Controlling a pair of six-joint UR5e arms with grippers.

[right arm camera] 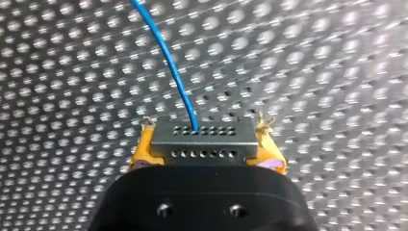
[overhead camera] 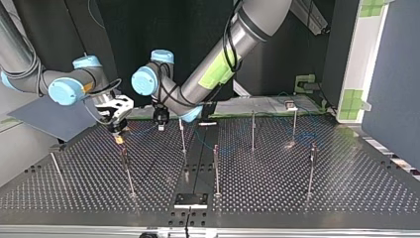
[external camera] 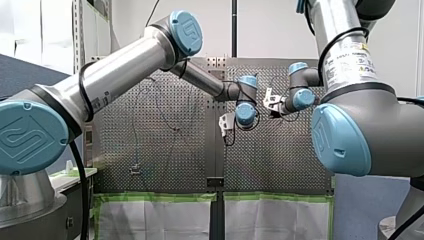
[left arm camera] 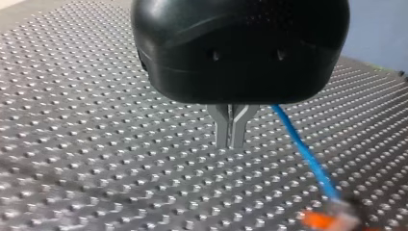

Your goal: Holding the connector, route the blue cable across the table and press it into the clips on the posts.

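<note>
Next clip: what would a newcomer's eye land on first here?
The grey perforated connector clamped between my right gripper's yellow pads, its thin blue cable arcing over the perforated metal table. Then my left gripper's shut metal fingers, hovering beside that cable, and the slim upright posts across the table.

Front view: behind and level with the silver, blue-jointed arms [external camera: 125, 70], looking toward grey perforated metal counter [external camera: 165, 150]. Top view: opposite side, high, facing them. Both wrist views: close above the same counter.

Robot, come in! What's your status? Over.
Right gripper shut on connector, cable trailing. Left gripper shut, cable beside it. Only posts ahead.
</note>
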